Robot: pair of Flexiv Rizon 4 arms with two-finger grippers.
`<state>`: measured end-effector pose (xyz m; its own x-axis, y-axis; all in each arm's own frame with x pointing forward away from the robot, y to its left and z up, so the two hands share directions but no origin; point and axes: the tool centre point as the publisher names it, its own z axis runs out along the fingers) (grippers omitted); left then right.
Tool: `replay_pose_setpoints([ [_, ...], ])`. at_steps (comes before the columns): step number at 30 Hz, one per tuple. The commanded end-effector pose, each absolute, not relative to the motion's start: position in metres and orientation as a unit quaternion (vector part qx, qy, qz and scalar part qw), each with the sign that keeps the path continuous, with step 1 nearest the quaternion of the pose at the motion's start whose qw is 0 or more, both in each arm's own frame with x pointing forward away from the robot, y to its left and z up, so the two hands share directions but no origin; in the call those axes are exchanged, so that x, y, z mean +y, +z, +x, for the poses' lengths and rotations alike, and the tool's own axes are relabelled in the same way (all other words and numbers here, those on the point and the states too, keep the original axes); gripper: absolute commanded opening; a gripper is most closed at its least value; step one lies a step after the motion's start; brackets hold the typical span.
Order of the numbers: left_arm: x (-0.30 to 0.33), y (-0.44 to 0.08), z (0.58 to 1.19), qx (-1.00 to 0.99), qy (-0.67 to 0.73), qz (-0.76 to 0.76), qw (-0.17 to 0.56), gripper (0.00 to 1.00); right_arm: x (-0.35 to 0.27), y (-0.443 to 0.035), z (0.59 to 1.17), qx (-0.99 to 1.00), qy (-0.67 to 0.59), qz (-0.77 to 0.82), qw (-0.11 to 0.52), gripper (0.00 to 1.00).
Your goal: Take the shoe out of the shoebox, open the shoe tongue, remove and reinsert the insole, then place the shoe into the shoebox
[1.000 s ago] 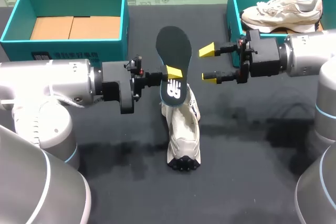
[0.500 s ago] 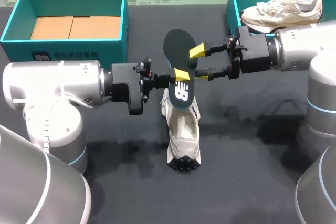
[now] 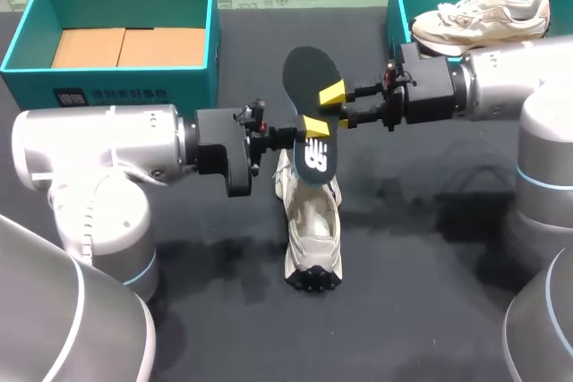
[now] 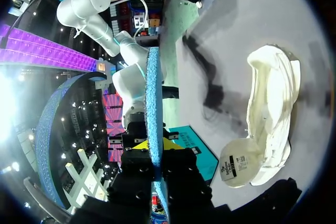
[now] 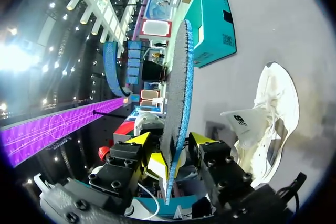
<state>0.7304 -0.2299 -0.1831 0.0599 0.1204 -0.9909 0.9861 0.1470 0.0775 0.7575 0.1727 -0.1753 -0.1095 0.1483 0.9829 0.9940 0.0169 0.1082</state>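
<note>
Head view: insole (image 3: 309, 76) above the shoe (image 3: 312, 221), clenched in left tool (image 3: 309, 131); right tool (image 3: 333, 106) astride it, grip impossible to tell. Left wrist: insole edge-on above shoe. Right wrist: likewise. Risk: mistimed handover, insole dropping beside shoe.

Dark insole (image 3: 312, 100) standing near-upright at frame centre, logo end pointing down, just above cream shoe (image 3: 312, 221) lying below centre, tongue gaping open. Teal shoebox (image 3: 116, 82) sitting open at upper left; 2nd shoebox (image 3: 394, 20) at upper right holding 2nd shoe (image 3: 479, 15).
</note>
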Motion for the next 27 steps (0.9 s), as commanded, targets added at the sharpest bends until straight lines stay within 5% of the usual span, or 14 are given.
replay_pose_setpoints([
  [1,-0.2377,-0.1853,0.7304,0.549,-0.410,0.505,0.525,0.00,0.1772,-0.1768,0.7588,-0.565,-0.486,-0.505,0.435,0.43],
  [10,-0.2390,-0.1855,0.7305,0.549,-0.407,0.503,0.529,0.00,0.1807,-0.1766,0.7591,-0.563,-0.489,-0.502,0.438,0.31],
  [18,-0.2391,-0.1857,0.7304,0.550,-0.406,0.501,0.530,0.00,0.1821,-0.1768,0.7602,-0.562,-0.490,-0.500,0.441,0.00],
  [26,-0.2356,-0.1855,0.7263,0.555,-0.409,0.499,0.526,0.00,0.1821,-0.1773,0.7608,-0.562,-0.491,-0.496,0.444,0.00],
  [27,-0.2328,-0.1829,0.7245,0.556,-0.411,0.497,0.524,0.58,0.1818,-0.1776,0.7610,-0.562,-0.491,-0.496,0.444,0.00],
])
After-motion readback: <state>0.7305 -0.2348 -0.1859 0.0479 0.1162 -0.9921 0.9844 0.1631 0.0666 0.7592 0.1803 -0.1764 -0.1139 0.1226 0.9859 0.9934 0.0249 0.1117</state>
